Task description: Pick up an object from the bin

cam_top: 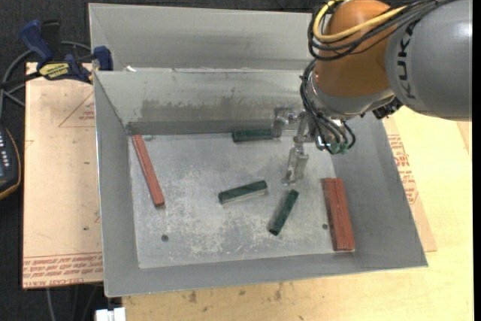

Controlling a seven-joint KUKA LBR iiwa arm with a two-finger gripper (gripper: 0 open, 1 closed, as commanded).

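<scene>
— Grey metal is lining the bin [188, 237], with pale scuffs running across its floor. What's lying in it?

— Five things. Three are dark green blocks: the back block [253, 134] is sitting against the rear wall, the middle block [243, 192] is lying near the centre, and the slanting block [283, 211] is lying right of centre. Two are red-brown bars: the left bar [148, 169] is lying along the left wall and the right bar [338, 213] by the right wall.

— And the gripper [293, 175]?

— It's hanging just beside the upper end of the slanting block, a short, dark, straight-edged stick lying flat. Whether its jaws are standing spread or pressed together, I cannot tell.
</scene>
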